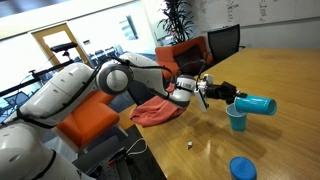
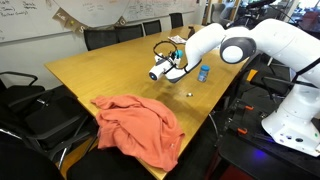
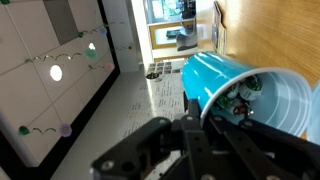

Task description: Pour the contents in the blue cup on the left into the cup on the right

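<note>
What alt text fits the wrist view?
The gripper holds a blue cup tipped on its side, its white inside showing. A wooden table sits at the top right, and a tiled ceiling fills the left.

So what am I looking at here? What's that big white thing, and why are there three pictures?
The white thing is a robot arm; the black claw at its end is its gripper. Two pictures come from cameras in the room; the third from a camera on the arm's wrist. The gripper holds a blue cup tipped on its side, near a second blue cup standing upright on the wooden table. Also there: a reddish cloth, a jar with a blue lid and a small white bit I can't identify.
</note>
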`<state>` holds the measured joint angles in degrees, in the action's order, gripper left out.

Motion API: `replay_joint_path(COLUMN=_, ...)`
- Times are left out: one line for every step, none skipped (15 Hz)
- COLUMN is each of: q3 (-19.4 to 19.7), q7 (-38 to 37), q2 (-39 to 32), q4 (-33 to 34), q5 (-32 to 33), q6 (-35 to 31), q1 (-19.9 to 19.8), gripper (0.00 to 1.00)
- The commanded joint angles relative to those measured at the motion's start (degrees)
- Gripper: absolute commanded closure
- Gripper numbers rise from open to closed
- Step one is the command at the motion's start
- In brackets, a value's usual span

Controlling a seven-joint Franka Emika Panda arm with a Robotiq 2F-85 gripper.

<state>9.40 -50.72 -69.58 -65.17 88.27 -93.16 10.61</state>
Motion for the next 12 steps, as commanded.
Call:
replay_joint_path(q3=-0.2, q7=2.0, q2=-1.1, q4=1.7, q5=1.7, q6=4.1, q1=0.6, gripper=0.99)
replay_joint_path(q3=-0.2, q7=2.0, q2=-1.2, q4=1.6, q5=2.1, q6=4.8, q1=0.8, gripper=0.99)
replay_joint_path(q3=-0.3, q7=2.1, q2=-1.2, q4=1.6, q5=2.3, q6=5.3, q1=0.9, gripper=0.99)
replay_joint_path(q3=-0.4, q7=2.2, q2=-1.3, q4=1.6, q5=2.5, q6=5.7, q1=0.9, gripper=0.99)
replay_joint_path(q3=-0.5, q7=2.2, q2=-1.5, q4=1.6, q5=2.8, q6=6.0, q1=0.9, gripper=0.99)
replay_joint_path(q3=-0.5, q7=2.3, q2=-1.6, q4=1.7, q5=3.0, q6=6.2, q1=0.9, gripper=0.99)
replay_joint_path(q3=-0.5, q7=2.5, q2=-1.9, q4=1.9, q5=3.2, q6=6.5, q1=0.8, gripper=0.99)
replay_joint_path(q3=-0.5, q7=2.8, q2=-2.1, q4=2.1, q5=3.3, q6=6.8, q1=0.8, gripper=0.99)
replay_joint_path(q3=-0.5, q7=3.1, q2=-2.3, q4=2.2, q5=3.6, q6=7.0, q1=0.8, gripper=0.99)
replay_joint_path(q3=-0.5, q7=3.9, q2=-2.5, q4=2.4, q5=3.9, q6=7.2, q1=0.9, gripper=0.99)
replay_joint_path(q3=-0.4, q7=4.4, q2=-2.7, q4=2.5, q5=4.2, q6=7.4, q1=0.9, gripper=0.99)
replay_joint_path(q3=-0.5, q7=5.1, q2=-2.9, q4=2.6, q5=4.5, q6=7.4, q1=0.9, gripper=0.99)
